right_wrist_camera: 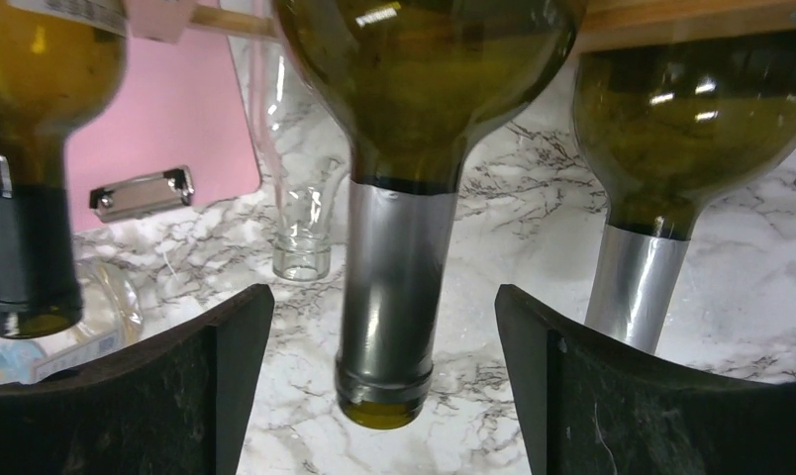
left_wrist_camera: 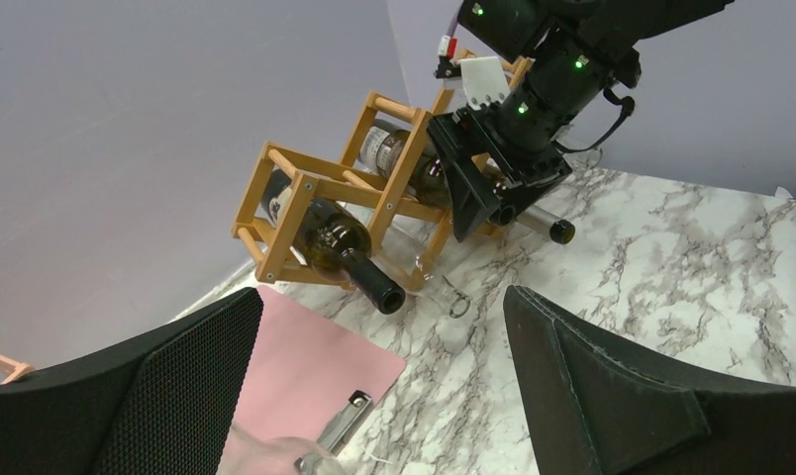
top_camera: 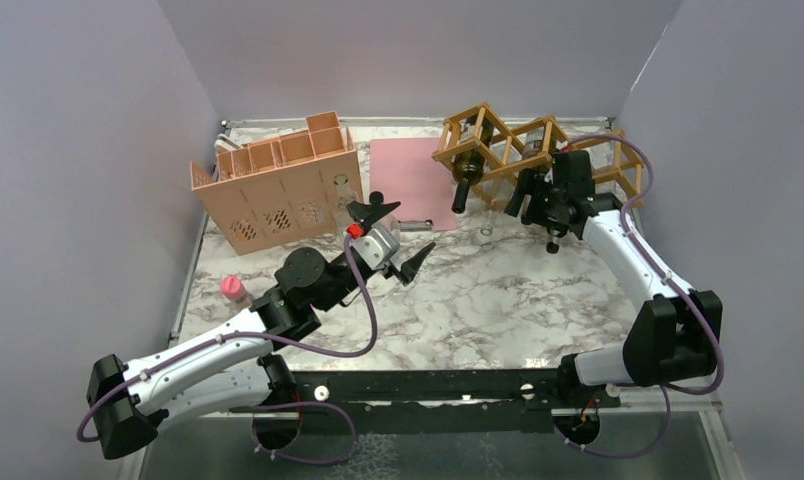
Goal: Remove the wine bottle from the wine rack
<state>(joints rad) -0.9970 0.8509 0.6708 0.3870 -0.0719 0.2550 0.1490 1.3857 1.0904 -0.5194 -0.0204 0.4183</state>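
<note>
Currently the wine rack (top_camera: 498, 130) sits at the far right of the marble table (top_camera: 498, 300), just right of a pink clipboard (top_camera: 413, 180).

- The right wrist view shows 3 dark green bottles, necks pointing toward me.
- The wine bottle (right_wrist_camera: 424, 89) I'm on is the middle 1, with a silver capsule. It lies in its cell, neck sticking out over the marble.
- The right gripper (right_wrist_camera: 382, 292) is at the rack front. Its jaws are spread and straddle that neck, 1 finger on each side with a gap on both. No contact that I can see.
- The neighbour on the left has a black capsule (right_wrist_camera: 23, 247). The 1 on the right has silver (right_wrist_camera: 637, 287).
- A clear glass bottle (right_wrist_camera: 300, 228) lies on the table under the rack.
- The left gripper (top_camera: 410, 230) hangs mid-table, well apart from the rack, beside the salmon-pink perforated box (top_camera: 278, 200). Its jaws are wide apart with nothing between them.
- A small pink-capped bottle (top_camera: 233, 290) stands near the left arm.
</note>
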